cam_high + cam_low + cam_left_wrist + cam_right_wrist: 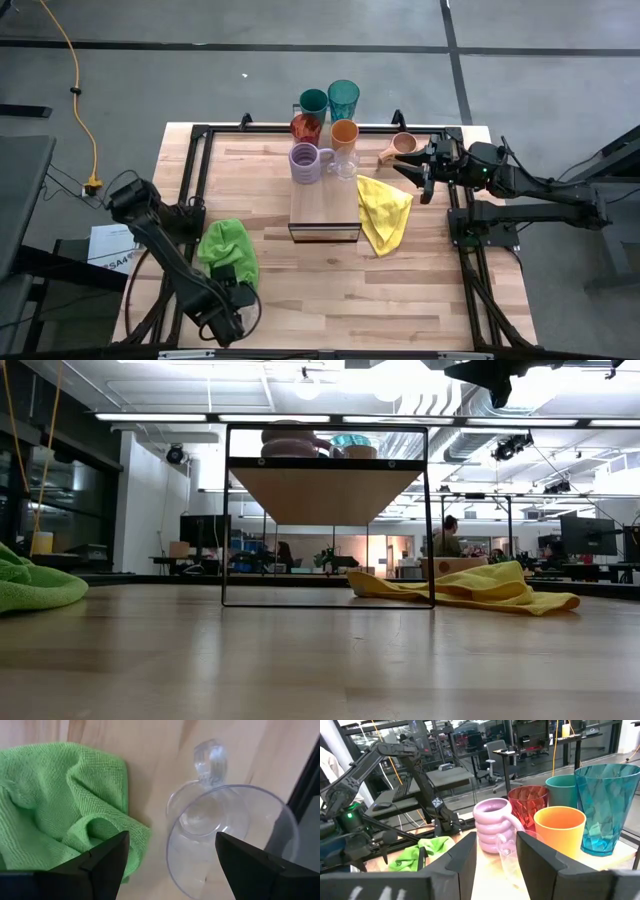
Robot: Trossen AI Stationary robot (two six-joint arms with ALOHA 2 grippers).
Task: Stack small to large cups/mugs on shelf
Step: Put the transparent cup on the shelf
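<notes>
The cups [322,130] crowd the shelf's [324,205] far end, the right tool [422,172] spread beside the tan mug [401,146], the left tool [170,865] spread over a clear glass [225,840] by the tabletop's near-left corner.

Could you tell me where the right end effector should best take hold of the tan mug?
Grip the tan mug by its rim wall, from the right end effector side. It stands upright, mouth up, on the table, and its handle points away toward the shelf, leaving the near wall clear.
</notes>
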